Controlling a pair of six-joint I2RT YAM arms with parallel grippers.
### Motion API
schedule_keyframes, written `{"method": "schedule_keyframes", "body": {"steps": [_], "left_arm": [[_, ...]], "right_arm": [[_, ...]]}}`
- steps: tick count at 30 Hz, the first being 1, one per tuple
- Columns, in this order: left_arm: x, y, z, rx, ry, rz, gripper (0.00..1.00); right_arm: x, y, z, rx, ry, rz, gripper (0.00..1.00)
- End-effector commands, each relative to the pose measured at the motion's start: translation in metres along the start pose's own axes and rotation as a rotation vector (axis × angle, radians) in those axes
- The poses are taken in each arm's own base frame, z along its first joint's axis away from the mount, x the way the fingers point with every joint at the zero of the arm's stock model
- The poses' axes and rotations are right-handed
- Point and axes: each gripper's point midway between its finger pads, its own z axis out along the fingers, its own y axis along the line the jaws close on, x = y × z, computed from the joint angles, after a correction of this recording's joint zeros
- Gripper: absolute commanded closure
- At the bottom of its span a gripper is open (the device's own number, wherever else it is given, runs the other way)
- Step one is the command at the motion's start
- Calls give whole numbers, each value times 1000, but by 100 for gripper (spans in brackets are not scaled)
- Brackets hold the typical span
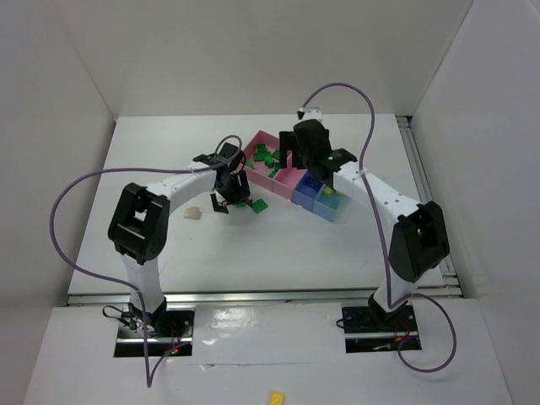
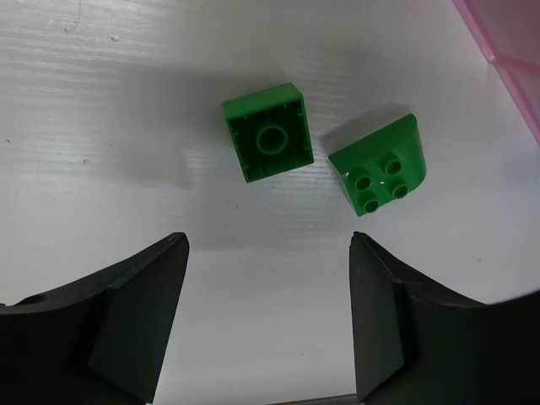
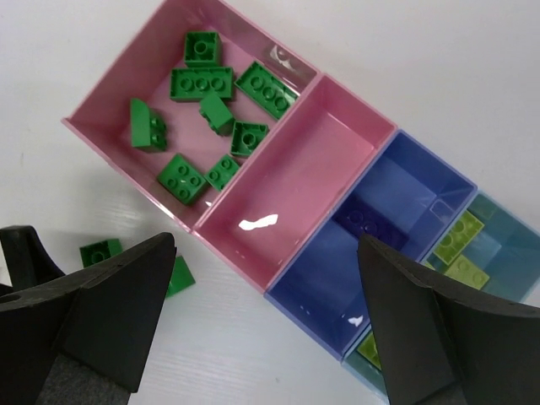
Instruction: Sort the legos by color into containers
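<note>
My left gripper (image 1: pixel 229 202) (image 2: pixel 268 241) is open and empty, hovering just short of two bright green legos on the table: a square one lying studs-down (image 2: pixel 267 132) and a curved one studs-up (image 2: pixel 380 164). My right gripper (image 1: pixel 305 164) (image 3: pixel 266 243) is open and empty above the row of containers. The large pink box (image 3: pixel 97 139) holds several green legos (image 3: pixel 202 84). The small pink box (image 3: pixel 312 160) has nothing in it. The blue box (image 3: pixel 396 190) holds a dark purple lego (image 3: pixel 367 221). The light blue box (image 3: pixel 506 245) holds yellow-green legos (image 3: pixel 460 240).
A cream lego (image 1: pixel 193 213) lies on the table left of the left gripper. The two green legos also show in the right wrist view (image 3: pixel 101 251), beside the large pink box. A lone yellow brick (image 1: pixel 277 396) lies off the table at the front.
</note>
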Motion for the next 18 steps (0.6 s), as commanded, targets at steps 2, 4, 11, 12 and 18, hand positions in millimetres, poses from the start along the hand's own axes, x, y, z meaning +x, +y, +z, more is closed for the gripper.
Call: {"method": "schedule_keyframes", "body": {"steps": [2,4,11,12,18], "left_arm": [[-9,-5,5,-22,-29,-91,19],[-9,-5,5,-22,-29,-103,19],[-6,-9,20,-42,-27,-128,25],[-7,-8,20,-51,-36,-142,25],[-20,-9,29,-83,-72,-165,29]], "right_arm": [[-22,-8,-23,14,-76,44,5],[-16,-11,-25,16,-68,41,5],[-18,-9,-25,4,-75,44,5],[-18,-9,-25,4,-75,44,5],[-14,-5,-23,-12,-61,41,5]]}}
